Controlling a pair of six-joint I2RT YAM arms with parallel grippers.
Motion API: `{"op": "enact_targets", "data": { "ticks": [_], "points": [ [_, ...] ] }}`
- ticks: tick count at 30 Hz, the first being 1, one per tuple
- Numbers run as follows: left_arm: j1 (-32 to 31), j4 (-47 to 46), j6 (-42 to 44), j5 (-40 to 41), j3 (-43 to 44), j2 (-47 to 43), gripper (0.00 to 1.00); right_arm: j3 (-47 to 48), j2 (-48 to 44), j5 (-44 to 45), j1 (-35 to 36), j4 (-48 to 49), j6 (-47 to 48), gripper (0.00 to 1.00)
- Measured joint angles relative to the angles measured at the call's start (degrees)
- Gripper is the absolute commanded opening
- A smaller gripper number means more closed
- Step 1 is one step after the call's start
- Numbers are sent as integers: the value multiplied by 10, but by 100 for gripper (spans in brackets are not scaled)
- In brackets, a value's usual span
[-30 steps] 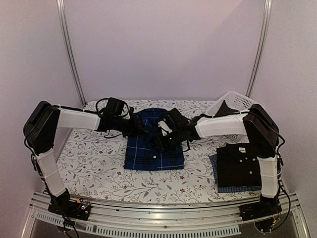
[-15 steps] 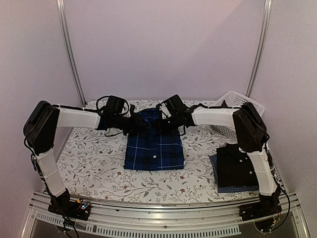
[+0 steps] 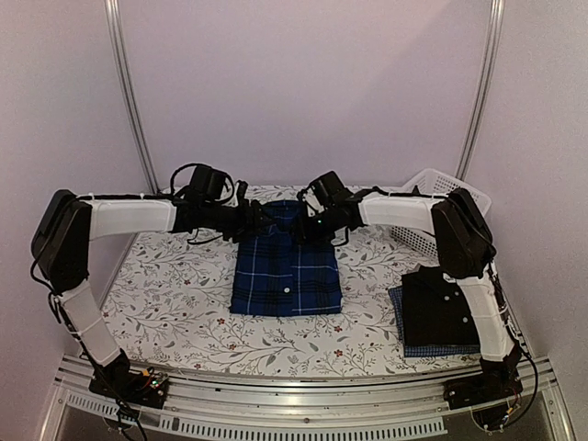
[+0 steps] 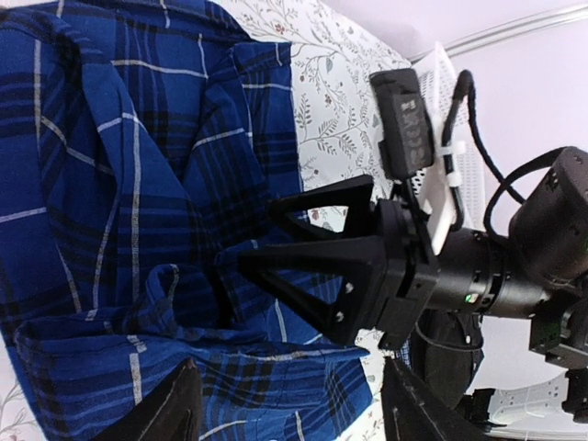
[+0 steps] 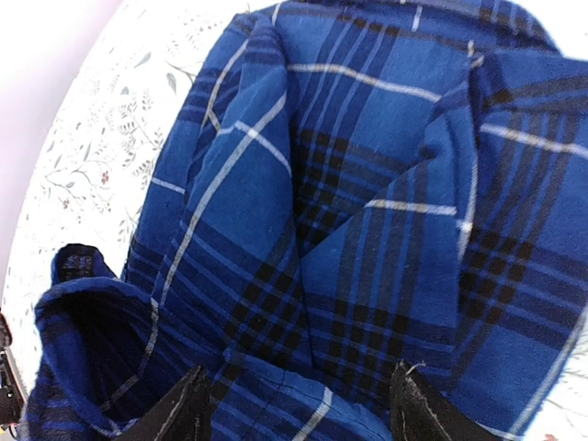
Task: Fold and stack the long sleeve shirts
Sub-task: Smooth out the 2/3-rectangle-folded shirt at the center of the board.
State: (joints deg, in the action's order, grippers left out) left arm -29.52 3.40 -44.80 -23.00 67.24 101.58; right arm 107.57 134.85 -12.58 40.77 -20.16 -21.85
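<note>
Grippers first, from the top view: left gripper [image 3: 261,220] and right gripper [image 3: 303,227] sit nearly nose to nose over the far, collar end of the dark blue plaid shirt [image 3: 287,271]. It lies mid-table, long axis running near to far.

Left wrist view: its fingers [image 4: 173,409] are spread, plaid under the gap, nothing pinched.

Right wrist view: same deal, spread wide over the collar folds.

Both arms look equally near, so I'd guess either could carry it right toward the black shirt [image 3: 439,308].
</note>
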Motion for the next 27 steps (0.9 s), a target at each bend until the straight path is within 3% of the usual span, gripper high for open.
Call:
{"op": "enact_targets", "data": {
  "ticks": [7, 10, 17, 27],
  "points": [
    [-11, 5, 9, 15, -13, -25, 38, 0, -75, 35, -23, -27, 22, 69],
    [-33, 2, 4, 19, -28, -31, 31, -22, -122, 46, -27, -25, 27, 67],
    [-65, -11, -7, 14, -34, -1, 28, -177, -240, 47, -20, -2, 23, 61],
    [-42, -14, -1, 6, 80, 167, 27, -262, -264, 33, -1, 24, 6, 55]
  ]
}}
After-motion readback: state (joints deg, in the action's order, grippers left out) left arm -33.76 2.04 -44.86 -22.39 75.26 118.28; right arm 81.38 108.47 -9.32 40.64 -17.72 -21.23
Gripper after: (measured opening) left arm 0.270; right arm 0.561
